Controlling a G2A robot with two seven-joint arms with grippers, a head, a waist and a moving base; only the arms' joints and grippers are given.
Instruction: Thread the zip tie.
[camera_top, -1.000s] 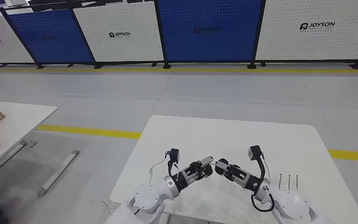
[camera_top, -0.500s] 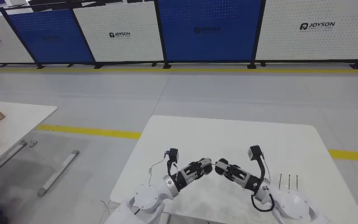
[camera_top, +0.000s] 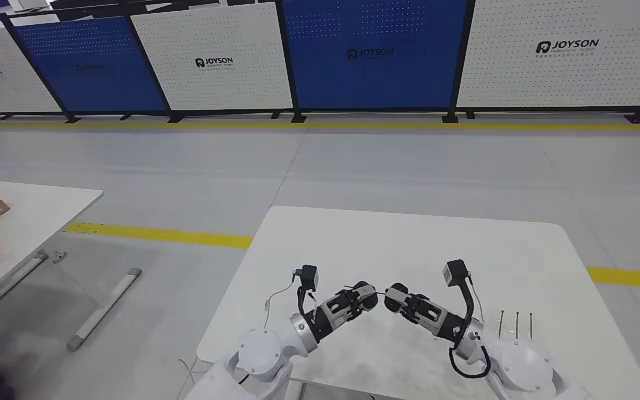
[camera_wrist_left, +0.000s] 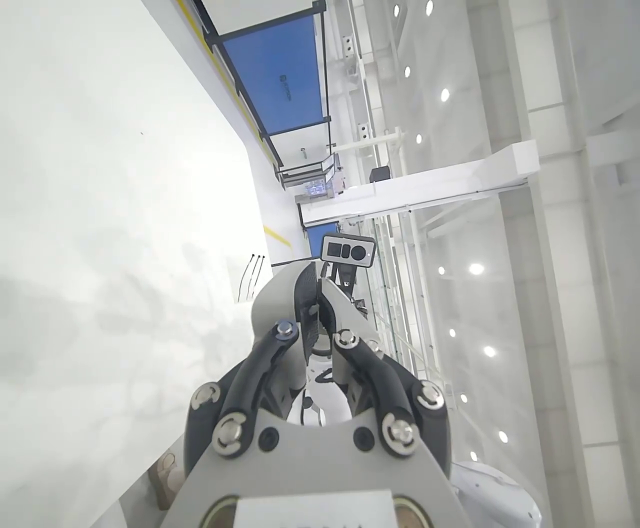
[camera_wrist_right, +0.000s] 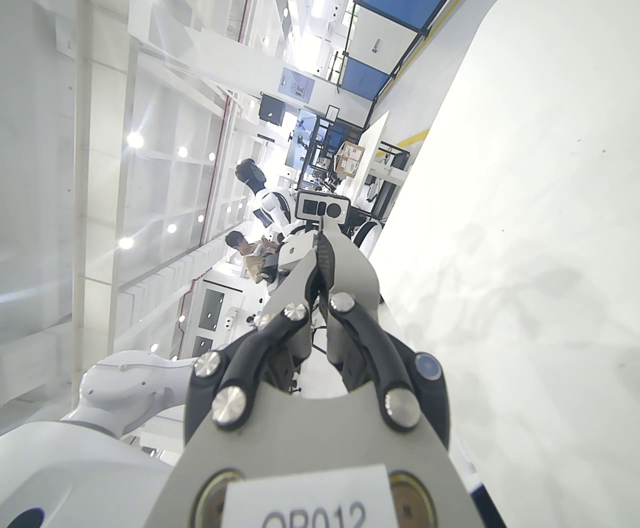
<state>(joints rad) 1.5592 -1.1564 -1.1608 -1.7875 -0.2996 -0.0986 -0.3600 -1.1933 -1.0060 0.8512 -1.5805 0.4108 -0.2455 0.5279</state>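
- top view: a white desk (camera_top: 420, 245) has both arms over its near edge. the left arm (camera_top: 325, 315) and the right arm (camera_top: 440, 318) angle inward, with their tips facing each other near the middle of that edge. the tips are very close, but i cannot tell if they touch.
- left jaws: in the left wrist view the two fingers (camera_wrist_left: 277, 300) are pressed together, pad to pad, and meet at the tips. i cannot tell if something thin is pinched between them.
- right jaws: in the right wrist view the fingers (camera_wrist_right: 350, 270) are closed the same way, with the tips together. here too i cannot tell if they grip anything.
- zip ties (camera_top: 516, 323): three thin black ties lie side by side on the desk, roughly parallel, with their small heads at the far ends. they sit near the near edge on the robot's right, just beyond the base of the right arm and well apart from both sets of jaws.
- the left wrist view shows the right arm's camera (camera_wrist_left: 348, 251) just past the closed fingertips. the right wrist view shows the left arm's camera (camera_wrist_right: 322, 207) the same way.
- around the desk: a second white table (camera_top: 40, 215) stands apart on the left and a pale bar (camera_top: 103, 308) lies on the grey floor. a yellow line (camera_top: 160, 235) crosses the floor, and blue and white panels (camera_top: 375, 50) stand along the back.
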